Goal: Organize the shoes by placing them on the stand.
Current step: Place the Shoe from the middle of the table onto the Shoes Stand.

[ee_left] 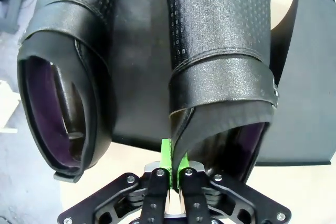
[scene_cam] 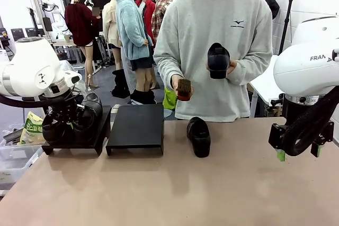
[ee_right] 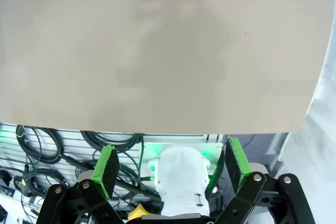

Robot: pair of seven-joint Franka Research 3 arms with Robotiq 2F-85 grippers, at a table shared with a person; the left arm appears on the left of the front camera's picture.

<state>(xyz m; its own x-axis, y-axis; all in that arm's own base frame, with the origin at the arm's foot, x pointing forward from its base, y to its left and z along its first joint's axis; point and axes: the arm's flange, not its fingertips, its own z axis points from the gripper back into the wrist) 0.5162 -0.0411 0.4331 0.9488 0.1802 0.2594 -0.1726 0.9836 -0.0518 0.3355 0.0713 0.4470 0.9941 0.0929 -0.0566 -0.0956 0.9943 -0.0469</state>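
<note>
— Tabletop point(scene_cam: 159, 194) carried one loose shoe point(scene_cam: 199, 136). Why was the left gripper point(ee_left: 172, 156) pinching the collar of a second shoe point(ee_left: 220, 77)?
— Likely to seat it on the stand point(scene_cam: 74, 145) beside its mate point(ee_left: 63, 103). Right gripper point(scene_cam: 299, 151) hung spread, empty.

robotics lab w/ franka arms point(scene_cam: 32, 72), cable bundles point(ee_right: 37, 150).

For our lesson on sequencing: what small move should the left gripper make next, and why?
Probably open: the left gripper pinches the collar of a shoe that seems to rest on the stand beside another shoe.
</note>
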